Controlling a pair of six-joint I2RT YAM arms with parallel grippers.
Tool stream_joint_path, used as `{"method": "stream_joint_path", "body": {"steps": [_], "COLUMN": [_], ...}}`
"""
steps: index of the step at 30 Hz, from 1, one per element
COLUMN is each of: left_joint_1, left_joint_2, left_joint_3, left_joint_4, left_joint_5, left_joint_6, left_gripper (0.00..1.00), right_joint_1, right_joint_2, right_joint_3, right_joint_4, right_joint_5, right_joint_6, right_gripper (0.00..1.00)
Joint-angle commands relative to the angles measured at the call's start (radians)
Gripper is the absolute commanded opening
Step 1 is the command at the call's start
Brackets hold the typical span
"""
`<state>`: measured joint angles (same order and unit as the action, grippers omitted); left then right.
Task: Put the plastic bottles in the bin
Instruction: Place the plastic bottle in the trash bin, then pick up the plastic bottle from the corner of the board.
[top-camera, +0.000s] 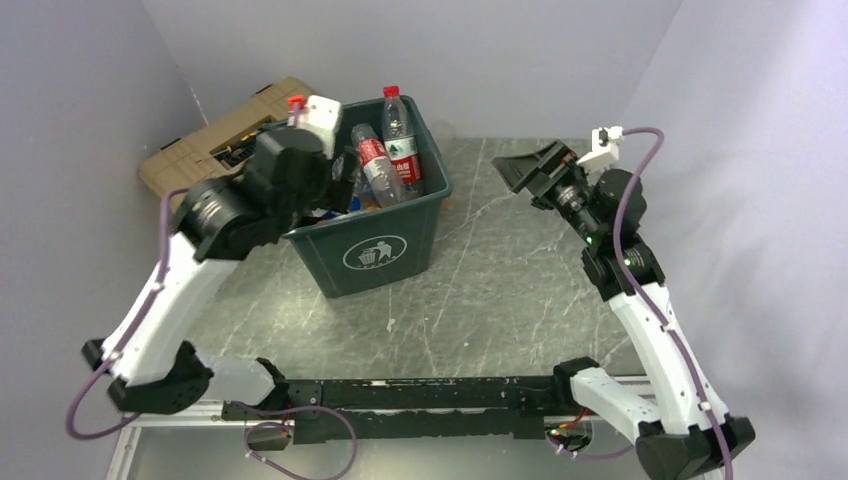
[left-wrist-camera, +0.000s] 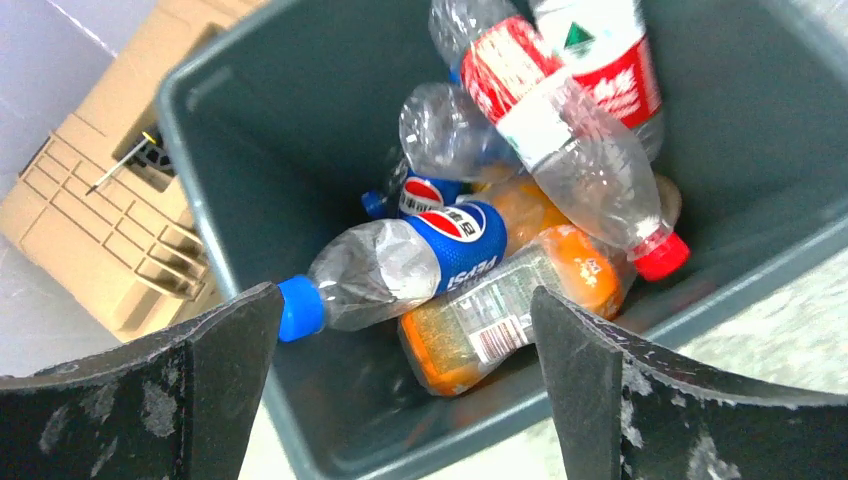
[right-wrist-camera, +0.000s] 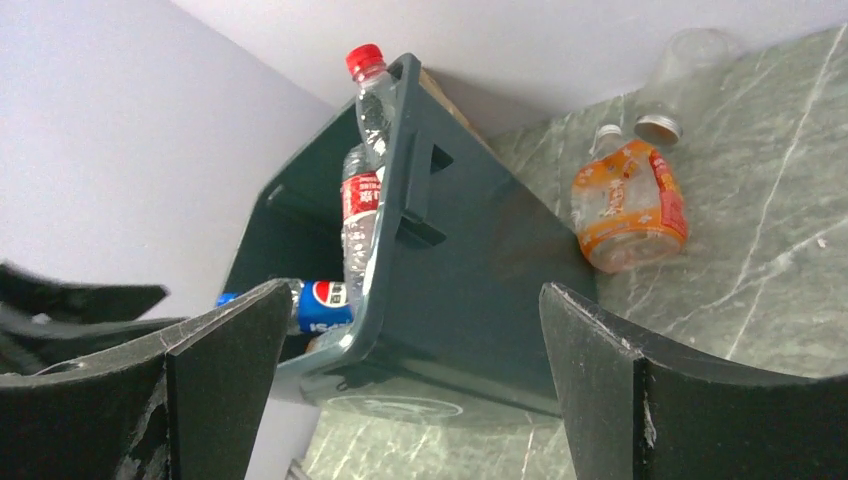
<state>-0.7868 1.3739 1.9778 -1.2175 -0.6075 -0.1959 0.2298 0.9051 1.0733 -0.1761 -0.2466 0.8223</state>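
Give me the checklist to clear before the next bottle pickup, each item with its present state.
1. Left tool open and empty above the bin: ok.
2. Pepsi bottle lying fully inside the bin: ok.
3. Right tool open and empty: ok.
4. Every bottle binned: not ok; an orange bottle lies on the table beside the bin.
5. A clear bottle seems to lie just beyond the orange one: cannot tell, too blurred.
6. Right tool lined up on the orange bottle: not ok; the bottle sits off to one side of its jaws.
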Motion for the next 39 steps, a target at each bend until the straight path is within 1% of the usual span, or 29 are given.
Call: {"method": "stream_joint_path", "body": {"steps": [1, 3, 5, 6, 8, 10, 13, 16, 17, 21, 23, 26, 27, 30, 34, 36, 39], "left_joint_1": [0.0, 0.0, 0.0, 0.0, 0.0, 0.0, 0.0, 0.0, 0.0, 0.0, 0.0, 0.0, 0.0, 0.0, 0.0, 0.0, 0.0], "left_joint_2": [-0.204, -0.317, -0.419, -0.463, -0.54, -0.6, -0.668, -0.71, -0.716, -0.717, -0.717, -0.698, -0.687, -0.659, -0.655, -0.657, -0.653], "left_joint_3": [-0.097, -0.215, -0.327, -0.37, -0.443, -0.505, -0.608, -0.679, -0.691, -0.699, -0.698, -0.672, -0.655, -0.604, -0.614, -0.623, -0.623], "left_joint_4": [0.25, 0.398, 0.542, 0.59, 0.657, 0.705, 0.765, 0.799, 0.798, 0.781, 0.798, 0.796, 0.785, 0.733, 0.729, 0.738, 0.737], "left_joint_5": [0.009, 0.05, 0.059, 0.054, 0.027, -0.007, -0.034, -0.045, -0.057, -0.119, -0.138, -0.147, -0.15, -0.164, -0.172, -0.167, -0.16], "left_joint_6": [-0.011, 0.004, 0.009, 0.013, 0.013, 0.004, -0.018, -0.018, -0.014, 0.006, 0.023, 0.036, 0.039, 0.029, 0.024, 0.023, 0.015], "left_gripper": [1.0, 1.0, 0.99, 1.0, 1.0, 1.0, 1.0, 1.0, 1.0, 0.99, 1.0, 0.99, 1.0, 1.0, 1.0, 0.99, 0.99], "right_joint_1": [0.088, 0.087, 0.071, 0.056, 0.006, -0.015, -0.045, -0.068, -0.069, -0.052, -0.026, 0.019, 0.033, 0.053, 0.075, 0.08, 0.086], "right_joint_2": [0.091, 0.138, 0.197, 0.241, 0.35, 0.489, 0.713, 0.9, 0.975, 1.194, 1.295, 1.441, 1.479, 1.531, 1.558, 1.574, 1.57], "right_joint_3": [0.052, -0.009, -0.071, -0.091, -0.098, -0.056, 0.086, 0.225, 0.281, 0.524, 0.655, 0.865, 0.907, 0.941, 0.932, 0.93, 0.875], "right_joint_4": [-0.018, 0.048, 0.133, 0.166, 0.266, 0.308, 0.328, 0.39, 0.388, 0.35, 0.296, 0.162, 0.13, 0.122, 0.117, 0.111, 0.142], "right_joint_5": [0.231, 0.319, 0.378, 0.379, 0.315, 0.256, 0.154, 0.037, 0.012, -0.101, -0.114, -0.101, -0.094, -0.05, 0.003, 0.0, -0.005], "right_joint_6": [-0.089, -0.075, -0.075, -0.07, -0.059, -0.079, -0.14, -0.158, -0.17, -0.174, -0.197, -0.23, -0.225, -0.209, -0.22, -0.224, -0.214], "right_gripper": [1.0, 1.0, 1.0, 1.0, 1.0, 1.0, 1.0, 1.0, 1.0, 1.0, 1.0, 1.0, 1.0, 1.0, 0.98, 0.95, 0.88]}}
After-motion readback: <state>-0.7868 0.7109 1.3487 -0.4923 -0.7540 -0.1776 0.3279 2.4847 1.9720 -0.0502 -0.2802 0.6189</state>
